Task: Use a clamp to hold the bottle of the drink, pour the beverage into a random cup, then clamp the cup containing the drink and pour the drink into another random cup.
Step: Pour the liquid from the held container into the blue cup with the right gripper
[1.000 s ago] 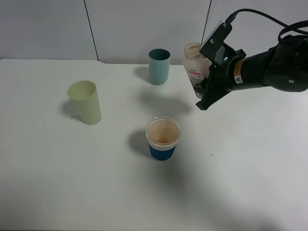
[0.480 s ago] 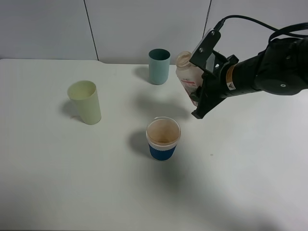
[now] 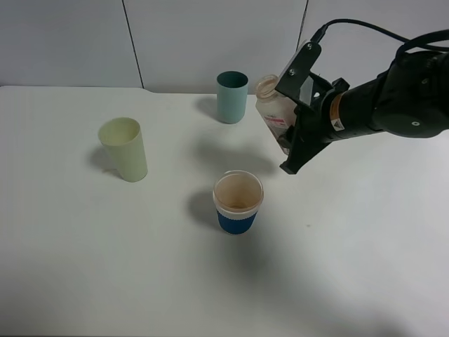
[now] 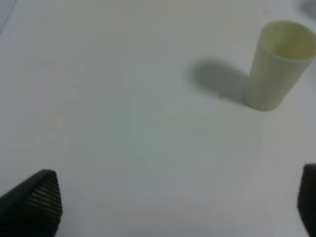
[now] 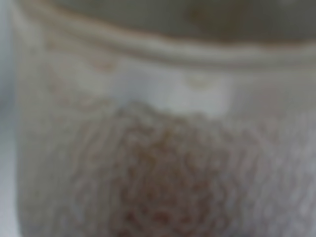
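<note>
My clamp is pinched on the one bottle, lifted and tilted; of three cups, the blue-sleeved cup stands nearest it, the teal tumbler near, the yellow-green tumbler well apart. My clamp hides the bottle's lower half; its wrist view shows only blur; my other gripper is spread, tips cut off.

I see a teal tumbler standing upright at twelve o'clock on my white surface, near its far edge. Beyond it, a pale grey wall shows dark vertical seams.
</note>
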You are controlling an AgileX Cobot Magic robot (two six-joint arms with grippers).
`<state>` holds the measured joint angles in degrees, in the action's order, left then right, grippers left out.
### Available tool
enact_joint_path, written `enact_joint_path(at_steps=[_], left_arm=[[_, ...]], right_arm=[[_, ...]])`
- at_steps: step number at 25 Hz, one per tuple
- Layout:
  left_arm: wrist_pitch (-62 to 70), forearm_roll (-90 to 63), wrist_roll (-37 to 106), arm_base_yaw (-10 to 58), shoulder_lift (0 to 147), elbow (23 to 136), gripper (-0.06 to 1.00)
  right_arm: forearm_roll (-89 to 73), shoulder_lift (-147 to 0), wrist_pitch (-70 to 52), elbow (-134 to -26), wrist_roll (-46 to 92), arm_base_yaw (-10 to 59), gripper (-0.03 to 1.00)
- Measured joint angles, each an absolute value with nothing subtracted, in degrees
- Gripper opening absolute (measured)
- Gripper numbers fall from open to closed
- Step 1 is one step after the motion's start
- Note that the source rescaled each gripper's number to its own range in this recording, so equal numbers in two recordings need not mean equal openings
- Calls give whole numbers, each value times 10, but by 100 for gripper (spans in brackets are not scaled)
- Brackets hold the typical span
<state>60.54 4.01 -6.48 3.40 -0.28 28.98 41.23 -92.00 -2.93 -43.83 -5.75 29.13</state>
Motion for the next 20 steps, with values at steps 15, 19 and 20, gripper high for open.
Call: enact_joint_path(at_steps=[15, 19, 20], left_arm=[[605, 40, -65, 34, -3, 290, 89], [605, 40, -65, 34, -3, 290, 89], [605, 40, -65, 34, -3, 290, 89]], right_arm=[[414, -919, -68, -438, -44, 318, 1], [414, -913, -113, -438, -23, 330, 1], [414, -907, -121, -438, -15, 333, 1]])
